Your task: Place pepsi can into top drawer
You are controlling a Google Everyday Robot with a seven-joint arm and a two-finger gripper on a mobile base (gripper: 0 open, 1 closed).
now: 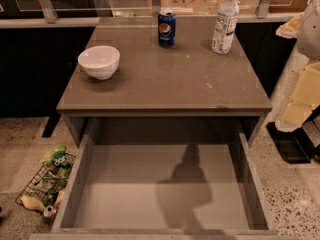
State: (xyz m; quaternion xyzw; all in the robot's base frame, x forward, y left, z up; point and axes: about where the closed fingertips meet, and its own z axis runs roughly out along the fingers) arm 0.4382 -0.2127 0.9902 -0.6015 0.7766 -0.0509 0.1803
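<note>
The pepsi can stands upright at the back middle of the table top, dark blue with the round logo facing me. The top drawer is pulled wide open below the table's front edge; its floor is bare. My gripper is in view. Only a dark shadow falls on the drawer floor, and pale parts of my gripper show at the right edge, well away from the can.
A white bowl sits on the table's left side. A clear water bottle stands to the right of the can. A wire basket of snack packets lies on the floor left of the drawer.
</note>
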